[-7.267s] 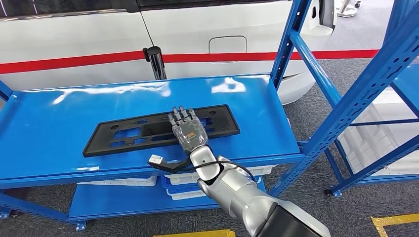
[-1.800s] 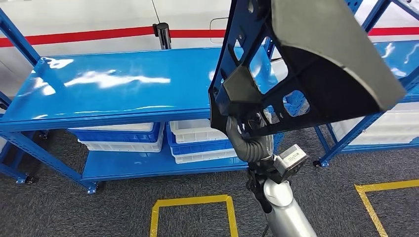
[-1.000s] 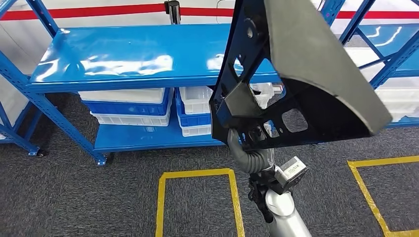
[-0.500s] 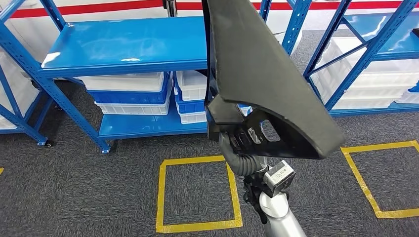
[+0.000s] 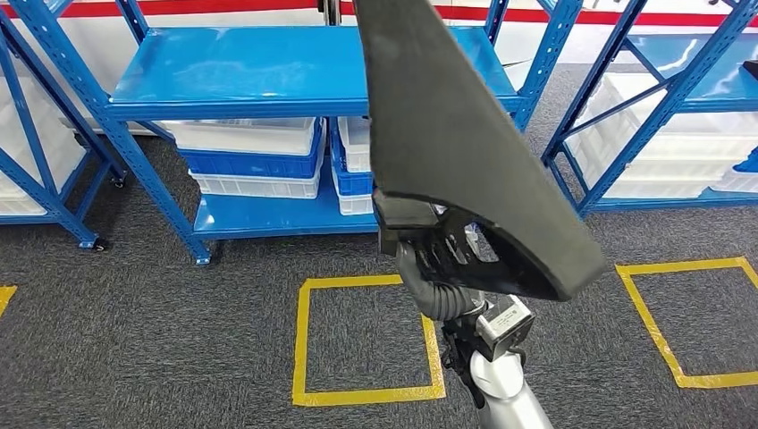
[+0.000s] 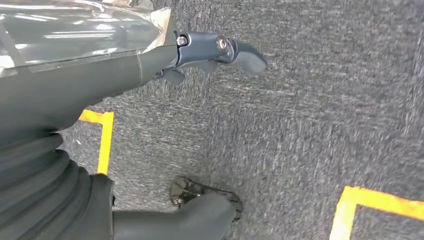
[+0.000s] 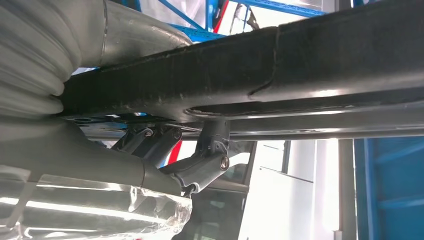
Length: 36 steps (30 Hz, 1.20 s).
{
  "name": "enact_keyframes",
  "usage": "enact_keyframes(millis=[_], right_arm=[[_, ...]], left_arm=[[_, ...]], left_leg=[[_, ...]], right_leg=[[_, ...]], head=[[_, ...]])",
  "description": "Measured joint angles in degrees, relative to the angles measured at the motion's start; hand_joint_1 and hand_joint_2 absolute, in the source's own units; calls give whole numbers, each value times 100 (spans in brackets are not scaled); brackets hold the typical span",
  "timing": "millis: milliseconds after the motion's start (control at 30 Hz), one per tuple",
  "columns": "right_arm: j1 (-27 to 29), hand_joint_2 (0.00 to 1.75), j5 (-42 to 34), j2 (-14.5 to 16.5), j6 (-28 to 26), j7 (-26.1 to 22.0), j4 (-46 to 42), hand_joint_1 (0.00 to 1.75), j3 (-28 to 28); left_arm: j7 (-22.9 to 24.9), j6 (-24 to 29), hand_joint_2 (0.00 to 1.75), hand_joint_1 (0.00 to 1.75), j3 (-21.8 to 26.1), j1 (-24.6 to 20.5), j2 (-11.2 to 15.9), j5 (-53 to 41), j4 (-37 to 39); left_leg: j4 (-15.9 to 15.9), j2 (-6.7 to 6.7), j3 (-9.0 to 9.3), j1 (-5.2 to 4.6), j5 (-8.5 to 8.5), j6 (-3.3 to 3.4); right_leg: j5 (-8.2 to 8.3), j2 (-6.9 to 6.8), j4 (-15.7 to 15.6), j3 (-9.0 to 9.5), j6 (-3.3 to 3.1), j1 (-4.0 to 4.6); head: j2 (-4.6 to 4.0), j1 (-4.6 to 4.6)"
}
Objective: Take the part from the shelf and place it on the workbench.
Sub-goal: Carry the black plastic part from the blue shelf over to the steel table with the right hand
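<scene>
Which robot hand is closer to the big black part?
Right. The right hand grips the black part from underneath; the left hand hangs over the carpet, away from it.

Black part (image 5: 465,152) cut off by the head view's top edge, hiding part of the right hand (image 5: 438,255) beneath it and the middle of the blue shelf (image 5: 250,67) behind. Shelf uprights cropped at both sides. Left hand (image 6: 210,50) sharp against the blurred carpet.

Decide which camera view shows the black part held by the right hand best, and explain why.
The head view: the black part shows large, though cut off at the top, raised above the right hand. The right wrist view catches a close stretch of its edge; the left wrist view looks at carpet.
</scene>
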Motion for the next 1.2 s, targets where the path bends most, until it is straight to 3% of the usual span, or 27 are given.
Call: enact_keyframes(millis=[100, 200, 267, 367, 400, 433, 467, 500, 567, 633, 700, 767, 867, 900, 933, 1000, 1100, 1167, 1200], right_arm=[[15, 175, -1, 4, 2, 37, 2, 175, 11], [25, 175, -1, 10, 3, 44, 2, 175, 16], [28, 175, 0, 9, 3, 47, 2, 175, 17], [70, 175, 2, 0, 3, 49, 7, 175, 24], [95, 175, 2, -5, 3, 49, 10, 175, 26], [116, 175, 2, -11, 3, 50, 14, 175, 26], [130, 175, 2, -15, 3, 51, 16, 175, 26], [136, 175, 2, -17, 3, 52, 17, 175, 27], [133, 175, 2, -17, 3, 54, 17, 175, 28], [132, 175, 2, -11, 3, 55, 17, 175, 26], [138, 175, 2, -6, 3, 56, 17, 175, 24], [137, 175, 2, 1, 3, 59, 17, 175, 22], [128, 175, 4, 11, 3, 68, 19, 175, 25], [128, 175, 8, 11, 3, 74, 22, 175, 27], [132, 175, 12, 11, 2, 81, 26, 175, 27], [142, 175, 17, 12, 2, 96, 34, 175, 26], [150, 175, 25, 16, 1, 103, 35, 175, 23], [149, 175, 31, 33, 1, 104, 34, 175, 19], [149, 175, 32, 39, 1, 105, 34, 175, 18]], left_arm=[[65, 50, 175, 0, -2, 2, -14, -8, 0], [75, 87, 175, 0, -2, -2, -11, -20, 0], [75, 107, 175, 0, -4, -8, -17, -36, -1], [75, 121, 175, 0, -20, -9, -25, -60, -1], [75, 124, 175, 0, -31, -8, -27, -70, -1], [75, 125, 175, 0, -41, -8, -29, -77, -1], [75, 126, 175, 0, -50, -9, -31, -82, -2], [75, 126, 175, 0, -55, -9, -32, -85, -2], [74, 128, 175, 0, -61, -11, -19, -85, -4], [73, 135, 175, 0, -71, -12, -10, -87, -5], [73, 142, 175, 0, -87, -13, -17, -90, -5], [73, 143, 175, 0, -99, -18, -13, -95, -5], [77, 147, 175, 0, -112, -2, -8, -108, -3], [82, 149, 175, 0, -114, 7, -8, -110, -3], [91, 151, 175, 0, -116, 13, -8, -113, -2], [110, 156, 175, 0, -117, 14, -9, -130, -2], [142, 167, 175, 0, -120, 5, -9, -157, -2], [159, 189, 175, 0, -123, 4, -13, -172, -2], [162, 201, 175, 0, -125, 3, -16, -179, -2]], left_leg=[[9, -6, -26, -24, 23, 9], [-29, 10, -20, -27, 73, 66], [-137, 63, 34, 11, 154, 133], [-185, 166, 34, 26, 199, 163], [-184, 200, 25, 24, 199, 159], [-183, 237, 20, 24, 198, 151], [-180, 276, 18, 30, 194, 135], [-172, 312, 20, 41, 188, 108], [-148, 377, 21, 37, 162, 18], [-129, 437, 25, 4, 140, -72], [-124, 505, 34, 18, 125, -124], [22, 382, -12, 68, -22, -167], [982, 25, -413, 81, -615, -171], [1307, -20, -559, 78, -756, -160], [1469, -37, -632, 78, -792, -144], [1239, -59, -501, 78, -593, -99], [263, -288, 36, 65, -190, -54], [8, -380, 153, 22, -126, -53], [-4, -328, 150, -5, -94, -33]], right_leg=[[349, 7, -92, 13, 153, -29], [375, 19, -149, 13, 230, -58], [223, 34, 25, -79, 216, -68], [-302, 36, 1109, -512, 142, -90], [-414, 36, 1422, -617, 153, -95], [-448, 33, 1526, -618, 182, -101], [-401, 18, 1384, -493, 225, -108], [-296, -32, 1025, -260, 270, -120], [-175, -233, 293, 183, 282, -94], [-174, -303, 43, 315, 164, -49], [-142, -170, 44, 292, 40, -62], [-111, -56, 36, 277, -51, -81], [-64, 104, 31, 240, -187, -48], [-47, 167, 32, 220, -217, -28], [-27, 234, 33, 199, -236, -11], [15, 368, 36, 161, -246, 11], [81, 552, 47, 116, -184, 36], [130, 641, 49, 82, -111, 54], [157, 687, 36, 63, -72, 59]], head=[[-1, -3], [0, -7], [0, 4], [-1, 27], [-2, 26], [-2, 25], [-2, 25], [-2, 24], [-1, 34], [-1, 29], [0, 13], [0, 10], [0, 4], [0, 3], [0, 3], [0, 2], [-1, 9], [-1, 20], [-2, 22]])
